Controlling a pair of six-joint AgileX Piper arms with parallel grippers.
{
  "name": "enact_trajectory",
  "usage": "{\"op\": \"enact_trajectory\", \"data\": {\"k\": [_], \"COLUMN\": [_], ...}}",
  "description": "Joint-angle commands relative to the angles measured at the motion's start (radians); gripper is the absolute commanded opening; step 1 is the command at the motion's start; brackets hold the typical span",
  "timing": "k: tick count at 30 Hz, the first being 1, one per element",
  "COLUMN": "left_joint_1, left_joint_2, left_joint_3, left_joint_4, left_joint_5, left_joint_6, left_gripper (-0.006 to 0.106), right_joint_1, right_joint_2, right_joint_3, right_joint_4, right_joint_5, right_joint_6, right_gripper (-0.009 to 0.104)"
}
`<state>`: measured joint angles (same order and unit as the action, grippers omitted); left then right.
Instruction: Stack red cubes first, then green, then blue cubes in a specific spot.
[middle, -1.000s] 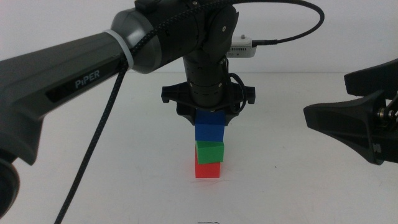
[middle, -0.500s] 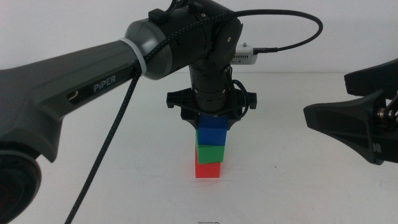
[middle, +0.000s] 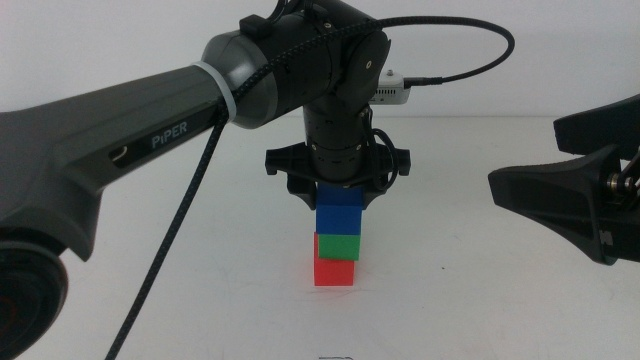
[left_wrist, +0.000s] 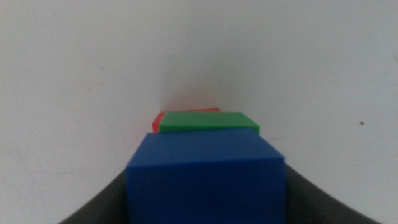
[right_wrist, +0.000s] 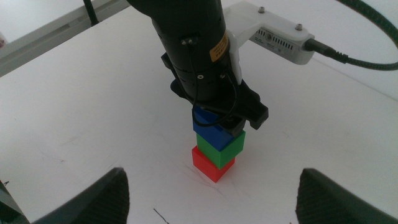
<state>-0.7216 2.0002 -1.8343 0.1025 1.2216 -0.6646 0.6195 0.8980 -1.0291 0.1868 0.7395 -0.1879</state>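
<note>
White tabletop (middle: 150, 300), left tool (middle: 338, 205) above the stack, opening around the blue cube (middle: 339, 213), blue resting on the green cube (middle: 337, 246), green on the red cube (middle: 334, 271), right tool (right_wrist: 211, 186) spread wide, waiting at the right side

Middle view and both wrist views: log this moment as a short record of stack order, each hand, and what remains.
stack: red cube on the table, green cube on it, blue cube on top
left hand: above the stack, opening around the blue cube
right hand: waiting off to the right side, open, holding nothing
remaining: blue cube not yet released
</note>
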Motion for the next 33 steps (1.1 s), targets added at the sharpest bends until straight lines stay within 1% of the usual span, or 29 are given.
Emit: {"op": "enact_trajectory", "data": {"k": [1,5,7,12,15,19,26,27,31,33], "left_joint_1": [-0.002,-0.002,-0.002,-0.002,-0.002,-0.002,-0.002,0.002,0.040,0.094], "left_joint_2": [-0.048,-0.067,-0.085,-0.157,-0.226,-0.334,-0.500,-0.523,-0.609,-0.665], "left_joint_3": [-0.028,-0.028,-0.028,-0.028,-0.028,-0.028,-0.022,-0.016,0.020,0.058], "left_joint_4": [0.017,0.017,0.016,0.003,0.020,0.120,0.271,0.285,0.288,0.287], "left_joint_5": [-0.003,-0.008,-0.018,-0.005,0.056,0.098,0.098,0.098,0.098,0.098], "left_joint_6": [-0.001,0.041,0.063,0.119,0.118,0.135,0.239,0.253,0.293,0.294], "left_gripper": [0.071,0.088,0.094,0.094,0.094,0.094,0.094,0.094,0.094,0.094], "right_joint_1": [-0.006,-0.006,-0.006,-0.006,-0.006,-0.006,-0.006,-0.006,-0.006,-0.006], "right_joint_2": [-0.012,-0.012,-0.012,-0.012,-0.012,-0.012,-0.012,-0.012,-0.012,-0.012], "right_joint_3": [-0.027,-0.027,-0.027,-0.027,-0.027,-0.027,-0.027,-0.027,-0.027,-0.027], "right_joint_4": [0.006,0.006,0.006,0.006,0.006,0.006,0.006,0.006,0.006,0.006], "right_joint_5": [-0.070,-0.070,-0.070,-0.070,-0.070,-0.070,-0.070,-0.070,-0.070,-0.070], "right_joint_6": [-0.012,-0.012,-0.012,-0.012,-0.012,-0.012,-0.012,-0.012,-0.012,-0.012], "right_gripper": [0.085,0.085,0.085,0.085,0.085,0.085,0.085,0.085,0.085,0.085]}}
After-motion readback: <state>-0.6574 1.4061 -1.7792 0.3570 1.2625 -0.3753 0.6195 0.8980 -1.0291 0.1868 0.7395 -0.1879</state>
